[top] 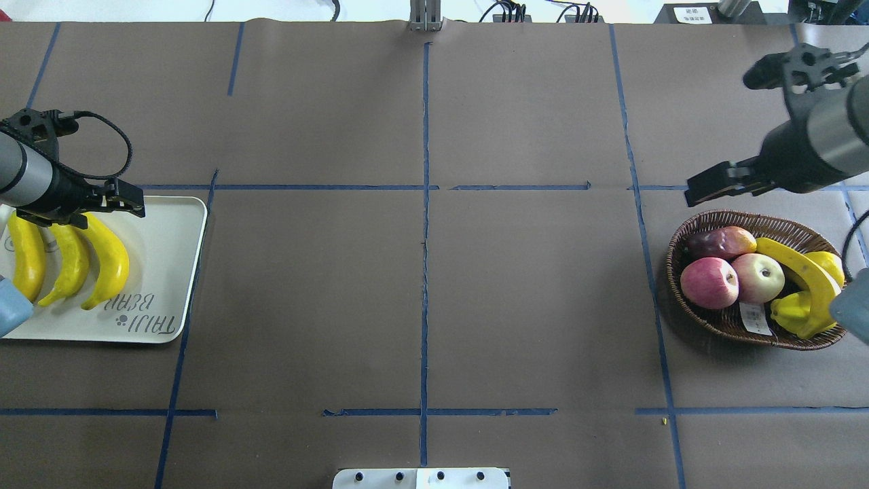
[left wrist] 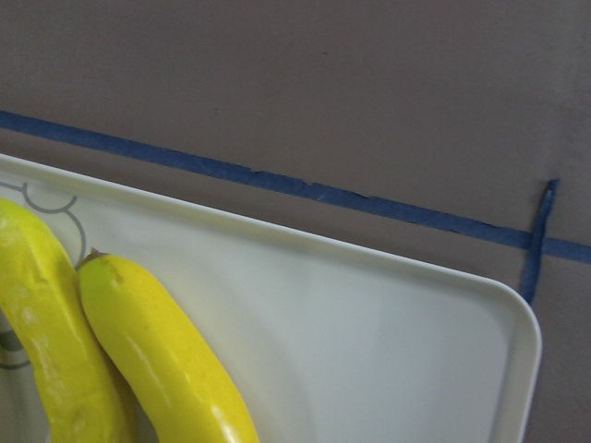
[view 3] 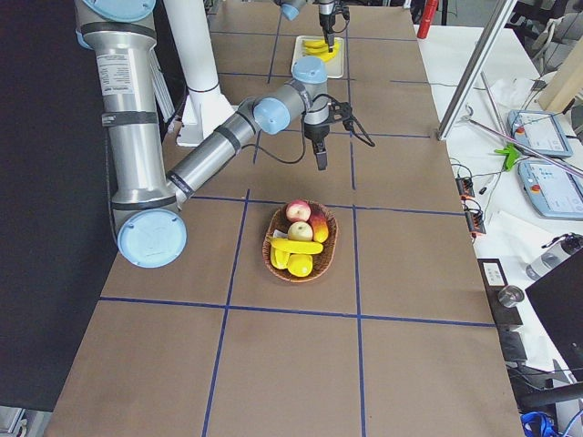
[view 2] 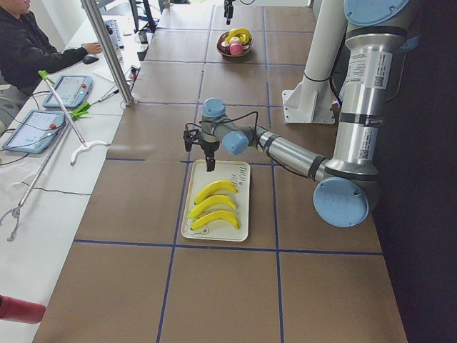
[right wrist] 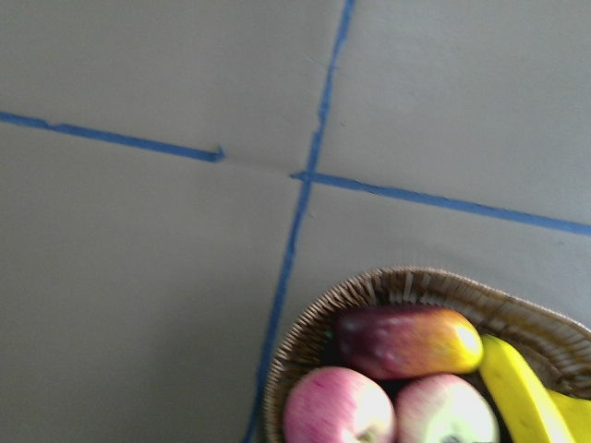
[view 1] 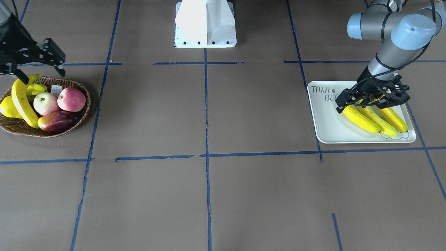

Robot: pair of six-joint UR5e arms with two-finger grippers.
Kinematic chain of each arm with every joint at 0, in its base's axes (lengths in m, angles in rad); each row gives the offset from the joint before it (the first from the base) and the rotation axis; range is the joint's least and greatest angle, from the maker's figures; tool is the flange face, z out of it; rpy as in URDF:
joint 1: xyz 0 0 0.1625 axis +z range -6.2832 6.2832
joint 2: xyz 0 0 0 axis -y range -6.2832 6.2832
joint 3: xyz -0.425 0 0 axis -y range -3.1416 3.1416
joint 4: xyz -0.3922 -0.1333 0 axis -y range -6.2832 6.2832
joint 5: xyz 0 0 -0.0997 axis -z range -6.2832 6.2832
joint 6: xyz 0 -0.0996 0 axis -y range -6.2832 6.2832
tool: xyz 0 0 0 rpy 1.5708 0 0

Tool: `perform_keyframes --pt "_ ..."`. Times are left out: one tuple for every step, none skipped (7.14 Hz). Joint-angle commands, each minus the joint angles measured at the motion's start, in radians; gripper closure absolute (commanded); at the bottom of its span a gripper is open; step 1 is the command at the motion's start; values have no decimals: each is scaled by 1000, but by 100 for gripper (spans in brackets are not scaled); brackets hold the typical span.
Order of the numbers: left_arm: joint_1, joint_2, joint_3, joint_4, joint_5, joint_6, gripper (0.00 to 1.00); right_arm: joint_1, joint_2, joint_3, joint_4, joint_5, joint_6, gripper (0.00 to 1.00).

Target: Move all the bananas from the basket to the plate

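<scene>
On the white plate [view 1: 327,127], three bananas [view 1: 362,120] are laid side by side, and the left gripper [view 1: 372,104] is held just above them, fingers spread, nothing pinched. One banana [view 1: 22,101] is left in the basket [view 1: 83,111] among apples [view 1: 71,99]. The right gripper [view 1: 43,76] is moving high above the table, fingers apart and empty.

Red apple [view 1: 71,99], paler apple [view 1: 46,103], dark mango [view 1: 55,121]; blue tape lines [view 1: 206,104] on brown table [view 1: 258,195].
</scene>
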Motion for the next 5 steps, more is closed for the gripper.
perform_keyframes --pt "47 -41 -48 57 3 -84 0 168 -211 -30 10 168 -202 0" --pt "70 -66 -46 59 8 -111 0 186 -310 -74 129 193 -202 0" --pt "73 -74 -48 57 9 -131 0 186 -331 -196 323 200 -117 0" --pt "78 -75 -46 59 10 -133 0 183 -330 -247 468 204 113 0" --pt "78 -75 -46 59 10 -134 0 181 -331 -325 651 209 240 0"
